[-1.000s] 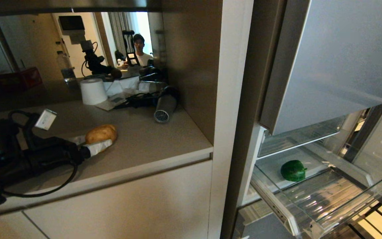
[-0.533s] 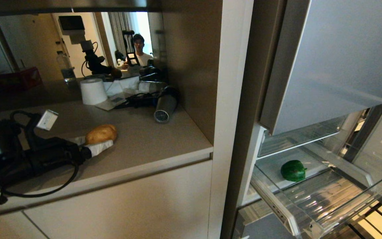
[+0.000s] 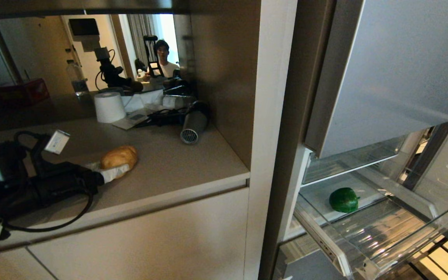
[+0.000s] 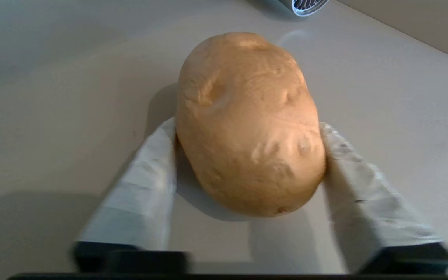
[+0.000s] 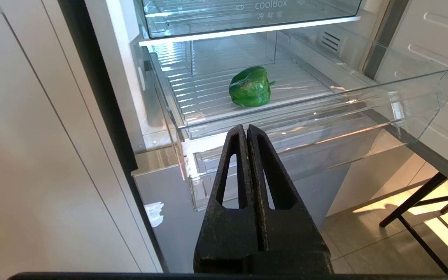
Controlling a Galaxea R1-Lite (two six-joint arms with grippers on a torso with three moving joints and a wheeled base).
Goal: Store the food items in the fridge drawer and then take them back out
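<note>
Two foods: potato (image 3: 119, 156) left on counter (image 3: 177, 167), pepper (image 3: 343, 200) right in drawer (image 3: 403, 233)
Left gripper (image 4: 247, 155): fingers squeezing potato for lifting
Right gripper (image 5: 246, 134): closed, idle near drawer

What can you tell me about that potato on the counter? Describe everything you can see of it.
The potato is a rounded, tan-yellow lump with dimpled skin and small eyes. It lies on its side on the beige counter, left of the fridge. The left gripper straddles it: one white-wrapped finger sits against each side. Whether they already press firmly cannot be told. It still rests on the counter, not lifted.
</note>
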